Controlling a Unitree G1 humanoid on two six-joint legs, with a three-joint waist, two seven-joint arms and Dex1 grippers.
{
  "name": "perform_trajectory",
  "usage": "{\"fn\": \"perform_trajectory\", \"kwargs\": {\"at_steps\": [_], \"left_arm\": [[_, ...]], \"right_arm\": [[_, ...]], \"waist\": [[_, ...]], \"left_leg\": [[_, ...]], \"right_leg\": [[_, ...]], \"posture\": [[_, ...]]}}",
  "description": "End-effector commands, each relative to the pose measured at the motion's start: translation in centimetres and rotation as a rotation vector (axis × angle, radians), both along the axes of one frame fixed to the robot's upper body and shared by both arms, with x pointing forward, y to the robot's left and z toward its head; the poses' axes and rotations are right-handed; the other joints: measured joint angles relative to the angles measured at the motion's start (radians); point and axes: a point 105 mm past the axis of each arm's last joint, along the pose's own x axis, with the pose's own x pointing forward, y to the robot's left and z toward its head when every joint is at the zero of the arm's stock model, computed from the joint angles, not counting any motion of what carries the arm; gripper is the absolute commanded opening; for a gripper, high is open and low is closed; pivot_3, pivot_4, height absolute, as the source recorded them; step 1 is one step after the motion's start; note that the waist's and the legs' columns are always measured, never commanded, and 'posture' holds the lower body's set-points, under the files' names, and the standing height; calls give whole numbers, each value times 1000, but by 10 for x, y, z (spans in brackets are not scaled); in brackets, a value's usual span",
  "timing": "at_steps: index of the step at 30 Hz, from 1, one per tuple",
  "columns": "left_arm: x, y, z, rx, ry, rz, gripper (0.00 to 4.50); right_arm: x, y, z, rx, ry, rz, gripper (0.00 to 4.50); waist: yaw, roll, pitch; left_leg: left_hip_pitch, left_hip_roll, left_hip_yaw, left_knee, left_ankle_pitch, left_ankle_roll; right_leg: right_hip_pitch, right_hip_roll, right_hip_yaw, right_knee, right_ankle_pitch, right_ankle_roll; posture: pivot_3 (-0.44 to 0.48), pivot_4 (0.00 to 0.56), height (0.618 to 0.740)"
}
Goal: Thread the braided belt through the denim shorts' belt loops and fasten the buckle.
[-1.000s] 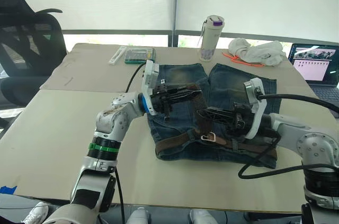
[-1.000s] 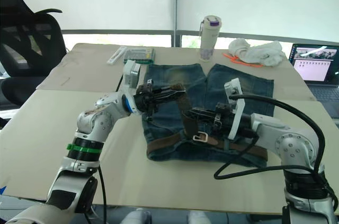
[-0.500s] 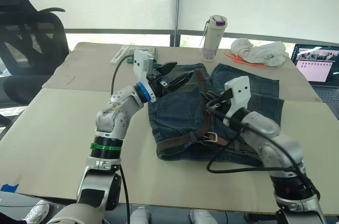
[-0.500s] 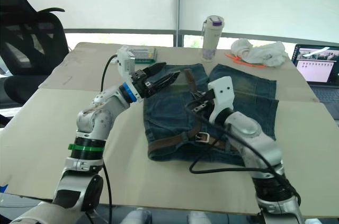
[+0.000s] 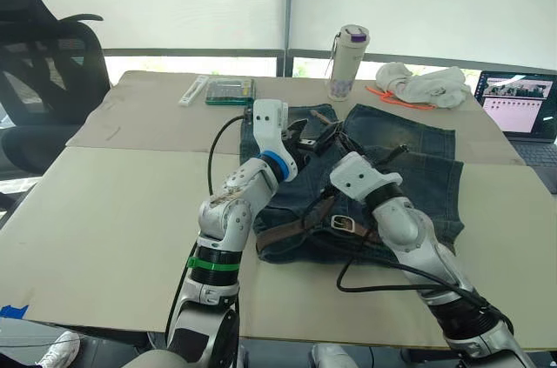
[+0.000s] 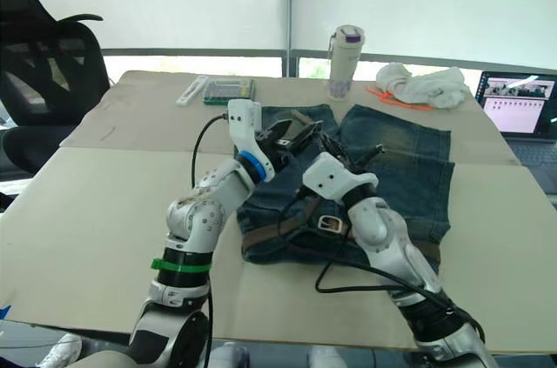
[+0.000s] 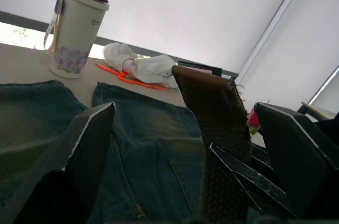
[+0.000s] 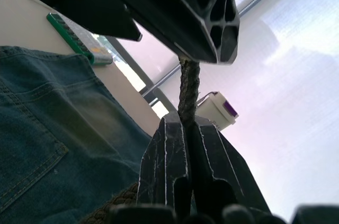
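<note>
Denim shorts point(image 5: 396, 159) lie flat mid-table, belt point(image 5: 300, 222) partly along the near waistband, buckle point(image 5: 342, 224) there. Right gripper point(image 8: 183, 128) pinches the raised belt tail; left gripper point(image 7: 175, 144) spread wide around it. Judgement: close left before right lets go, keeping the strap untwisted.

Both eye views look forward and down from the head over the counter point(image 5: 104, 211), sharing the shorts point(image 5: 409, 159) and the bottle point(image 5: 346, 62) beyond them. Each wrist view sits close above the shorts, looking low toward the bottle point(image 7: 74, 28).
</note>
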Motion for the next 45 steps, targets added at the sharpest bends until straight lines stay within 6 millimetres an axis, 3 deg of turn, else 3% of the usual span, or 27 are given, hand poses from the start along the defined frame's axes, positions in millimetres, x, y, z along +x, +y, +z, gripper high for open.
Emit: {"fn": "perform_trajectory", "kwargs": {"at_steps": [1,13,21,26,27,29,30,31,35,38,40,45], "left_arm": [[-5,0,16,-52,-39,-7,4474],[-14,-5,22,-90,-44,-67,4474],[-15,-6,22,-99,-29,-85,2028],[-16,-7,21,-99,-29,-89,272],[-16,-7,21,-100,-28,-89,24],[-16,-7,21,-99,-27,-86,24],[-16,-6,20,-95,-26,-82,0],[-15,-4,18,-86,-25,-72,0],[-14,11,10,-48,-36,-60,0],[-17,22,8,-14,-67,-94,0],[-25,39,5,30,-103,-155,0],[-35,71,-3,142,-146,-218,0]], "right_arm": [[-5,3,13,-14,-77,15,0],[-5,2,12,-13,-88,6,0],[-4,2,11,-13,-85,4,0],[-3,1,11,-12,-84,0,0],[-3,0,11,-9,-82,-3,0],[-4,-1,10,15,-50,10,0],[-5,-1,10,56,-22,34,609],[-5,-2,9,84,-4,52,779],[-10,-4,-1,173,187,257,2158],[-12,-20,-2,303,332,323,3186],[-22,-32,-4,368,494,415,3864],[-45,-38,-21,402,803,554,3864]], "waist": [[0,0,0],[0,0,0],[0,0,0],[0,0,0],[0,0,0],[0,0,0],[0,0,0],[0,0,0],[-3,0,0],[-5,0,0],[-6,0,0],[-6,0,0]], "left_leg": [[0,0,0,0,0,0],[0,0,0,0,0,0],[0,0,0,0,0,0],[0,0,0,0,0,0],[0,0,0,0,0,0],[0,0,0,0,0,0],[0,0,0,0,0,0],[0,0,0,0,0,0],[1,0,0,0,0,0],[2,0,0,0,0,0],[2,0,0,0,0,0],[2,1,-1,-1,0,0]], "right_leg": [[0,0,0,0,0,0],[0,0,0,0,0,0],[0,0,0,0,0,0],[0,0,0,0,0,0],[0,0,0,0,0,0],[0,0,0,0,0,0],[0,0,0,0,0,0],[0,0,0,0,0,0],[2,0,0,0,0,0],[2,0,0,0,0,0],[2,0,0,0,0,0],[2,1,-1,0,0,0]], "posture": [[0,150,737],[0,150,737],[0,150,737],[0,150,737],[0,150,737],[0,150,737],[0,150,737],[0,150,737],[0,150,737],[0,150,737],[0,150,737],[0,150,737]]}}
